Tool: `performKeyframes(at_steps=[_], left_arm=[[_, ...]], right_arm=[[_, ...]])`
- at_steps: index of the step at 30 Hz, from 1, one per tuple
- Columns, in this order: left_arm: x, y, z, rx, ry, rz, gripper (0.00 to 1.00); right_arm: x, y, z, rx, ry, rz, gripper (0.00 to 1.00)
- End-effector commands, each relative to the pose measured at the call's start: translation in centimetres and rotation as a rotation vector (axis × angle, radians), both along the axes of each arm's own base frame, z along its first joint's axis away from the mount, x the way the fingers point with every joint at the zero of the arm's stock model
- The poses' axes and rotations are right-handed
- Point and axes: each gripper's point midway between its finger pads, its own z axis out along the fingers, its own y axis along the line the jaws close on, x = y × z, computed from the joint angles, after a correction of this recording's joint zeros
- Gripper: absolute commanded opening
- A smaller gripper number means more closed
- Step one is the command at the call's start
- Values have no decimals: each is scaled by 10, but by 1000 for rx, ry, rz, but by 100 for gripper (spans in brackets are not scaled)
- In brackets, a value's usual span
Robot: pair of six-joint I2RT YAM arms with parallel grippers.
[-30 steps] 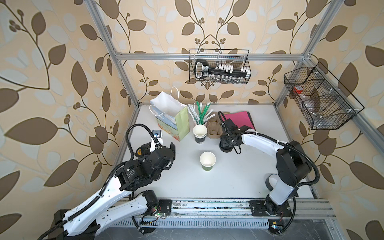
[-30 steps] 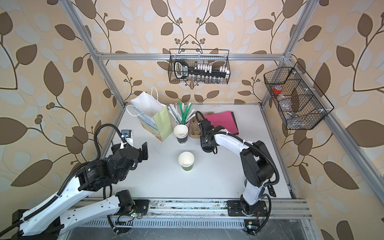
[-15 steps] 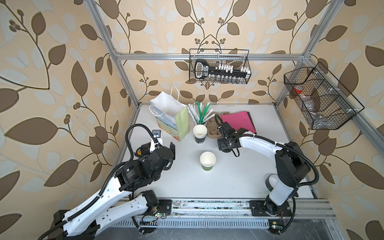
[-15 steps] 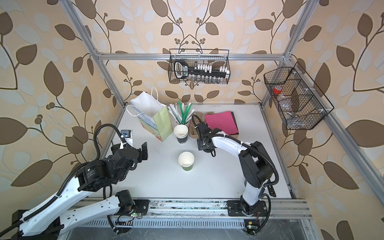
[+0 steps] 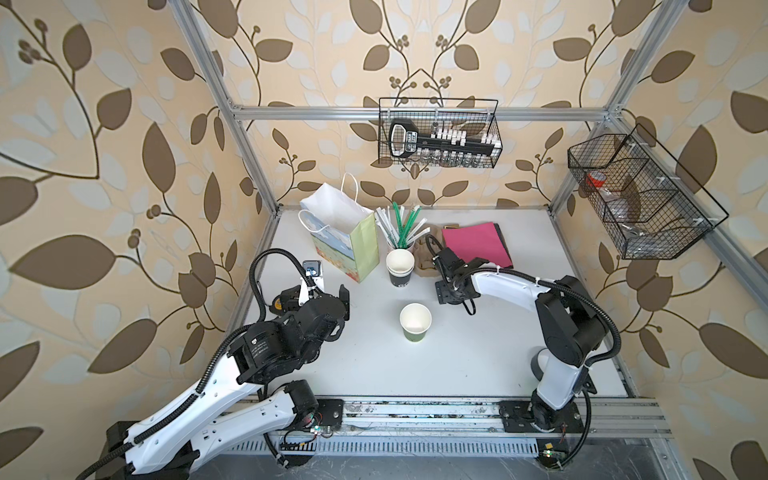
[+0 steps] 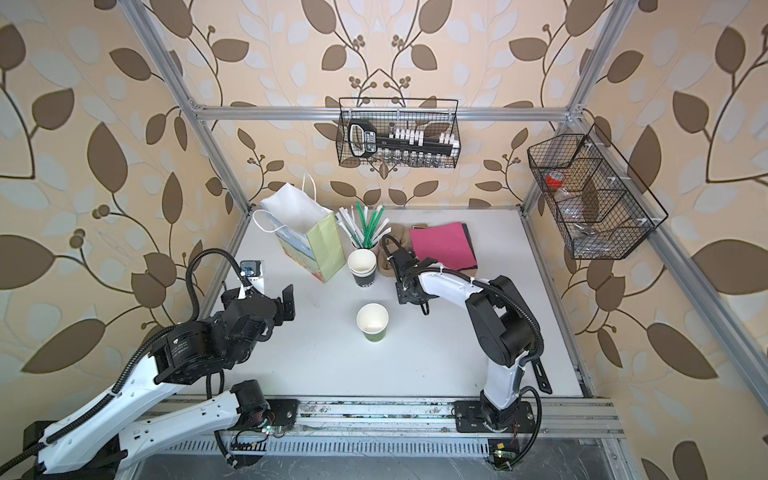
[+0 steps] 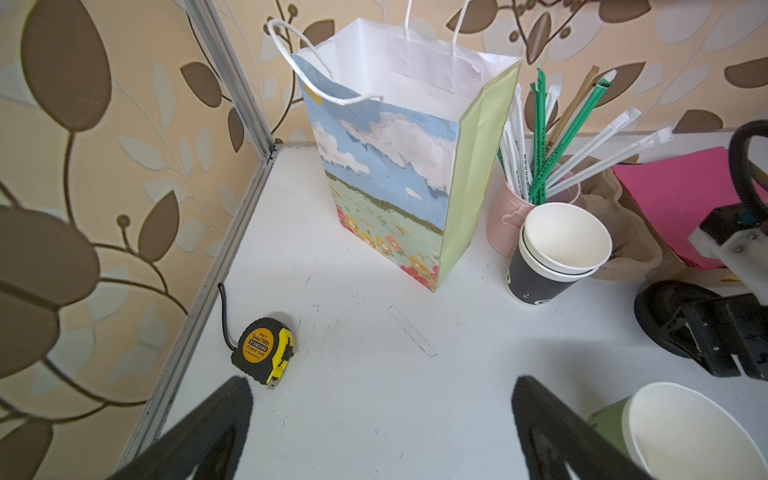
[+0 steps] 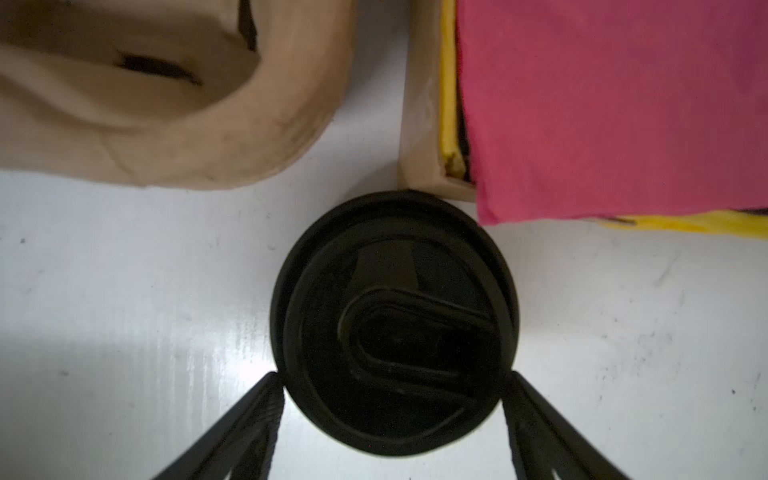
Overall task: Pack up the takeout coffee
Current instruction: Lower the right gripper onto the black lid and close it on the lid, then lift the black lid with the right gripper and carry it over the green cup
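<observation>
The light-green paper cup (image 5: pixel 415 323) stands upright near the middle of the desk (image 5: pixel 478 357) in both top views, uncovered, its white inside showing. The round black plastic lid (image 8: pixel 394 328) lies flat on the desk, apart from the cup at about its two o'clock. It is top face up with a raised tab, and the tips of the right claw (image 8: pixel 392 376) flank its rim.

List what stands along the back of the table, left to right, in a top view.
Paper gift bag → stacked cups → brown cup carrier → pink napkins. The straws fan out above the cups, so they are left out.
</observation>
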Motion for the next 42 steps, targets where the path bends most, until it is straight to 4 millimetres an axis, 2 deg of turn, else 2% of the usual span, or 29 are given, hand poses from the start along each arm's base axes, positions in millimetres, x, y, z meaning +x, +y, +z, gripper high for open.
performKeyframes(at_steps=[1,11,27,33,39,42], left_arm=[[1,6,5,4,-30,32,99],[1,6,4,3,-31,29,99],[3,4,3,11,-27,26,99],[3,3,4,11,-28,25,99],[3,4,4,11,-28,26,99],[3,4,3,12,-26,25,99]], right_arm=[[8,5,2,-9,-17,14,80],[19,10,20,-19,-71,17,79],[21,10,4,-27,-30,19,76],[19,12,11,-8,-39,24,72],[17,12,28,27,-73,30,67],[15,10,26,24,-60,33,67]])
